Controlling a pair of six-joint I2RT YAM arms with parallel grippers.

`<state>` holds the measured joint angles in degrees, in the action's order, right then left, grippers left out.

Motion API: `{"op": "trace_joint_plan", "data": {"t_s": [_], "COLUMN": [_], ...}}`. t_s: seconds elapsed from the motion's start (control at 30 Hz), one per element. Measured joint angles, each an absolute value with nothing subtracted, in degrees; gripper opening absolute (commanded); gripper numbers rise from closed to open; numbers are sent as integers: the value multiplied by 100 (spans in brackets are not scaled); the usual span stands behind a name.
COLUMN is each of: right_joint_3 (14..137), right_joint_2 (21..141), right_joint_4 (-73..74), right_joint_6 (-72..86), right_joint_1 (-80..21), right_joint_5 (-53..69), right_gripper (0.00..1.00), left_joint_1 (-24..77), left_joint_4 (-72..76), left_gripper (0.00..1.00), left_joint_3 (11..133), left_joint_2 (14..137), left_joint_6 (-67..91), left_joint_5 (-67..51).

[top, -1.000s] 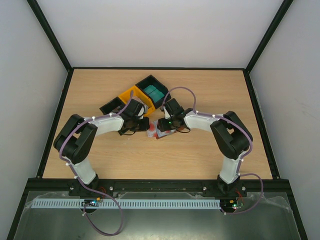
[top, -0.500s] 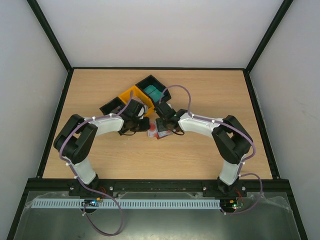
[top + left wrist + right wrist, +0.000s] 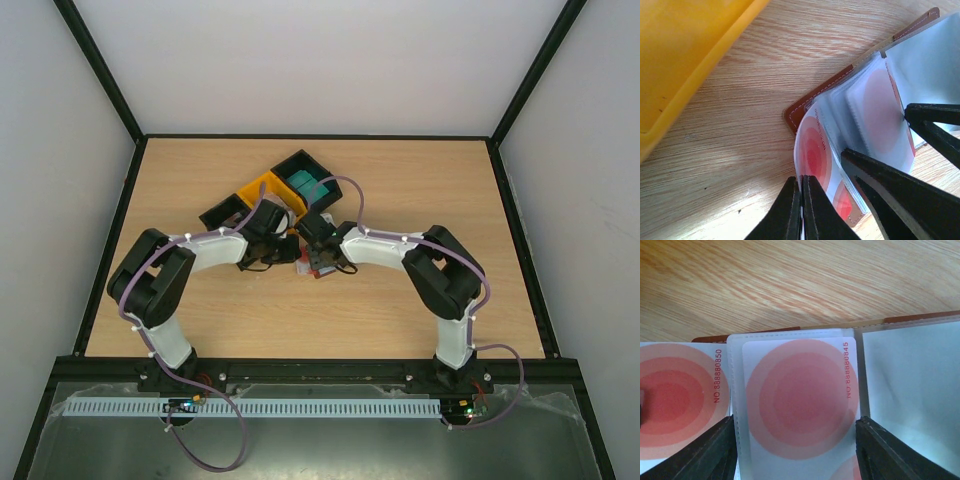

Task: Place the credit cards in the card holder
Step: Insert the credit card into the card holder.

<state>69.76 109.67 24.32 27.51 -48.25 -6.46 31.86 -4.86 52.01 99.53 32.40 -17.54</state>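
Note:
The brown card holder (image 3: 318,265) lies open on the table between both grippers, its clear sleeves showing in the left wrist view (image 3: 875,95). My left gripper (image 3: 801,184) is shut on the edge of a white credit card with red rings (image 3: 812,150), held at the holder's left edge (image 3: 805,106). My right gripper (image 3: 795,422) is open, with one finger on each side of a clear sleeve that holds a second white and red card (image 3: 800,395). The card in my left gripper shows at the left of the right wrist view (image 3: 680,395). Teal cards (image 3: 308,186) lie in a black bin.
A yellow bin (image 3: 262,196) stands just behind my left gripper (image 3: 283,247), and its wall fills the upper left of the left wrist view (image 3: 685,50). Two black bins (image 3: 300,170) (image 3: 222,212) flank it. My right gripper (image 3: 316,248) is close beside my left one.
My right arm has swung left and its gripper now sits over the card holder, close to my left gripper. My left arm has stayed in place.

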Motion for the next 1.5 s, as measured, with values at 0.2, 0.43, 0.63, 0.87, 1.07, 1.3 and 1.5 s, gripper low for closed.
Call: {"op": "trace_joint_plan", "data": {"t_s": [0.2, 0.43, 0.63, 0.87, 1.07, 1.3, 1.5], "right_joint_3": [7002, 7002, 6989, 6982, 6980, 6980, 6978], "right_joint_2": [10982, 10954, 10787, 10645, 10753, 10927, 10912], "right_joint_4": [2541, 2598, 2611, 2587, 2587, 2587, 2589], "right_joint_6": [2836, 2936, 2971, 2969, 2985, 3022, 3081], "right_joint_1": [-4829, -4831, -4831, -4829, -4829, -4829, -4829], "right_joint_5": [-849, -829, -598, -475, -543, -725, -829], "right_gripper": [61, 64, 69, 67, 59, 54, 54], "left_joint_1": [3186, 3186, 3186, 3186, 3186, 3186, 3186], "left_joint_4": [-456, -436, -436, -427, -425, -419, -395], "left_gripper": [3, 3, 3, 3, 3, 3, 3], "left_joint_3": [5190, 5172, 5170, 5166, 5166, 5159, 5140], "left_joint_2": [9953, 9953, 9953, 9953, 9953, 9953, 9953], "left_joint_6": [3240, 3240, 3238, 3238, 3238, 3238, 3238], "left_joint_5": [-1774, -1774, -1774, -1772, -1772, -1772, -1769]}}
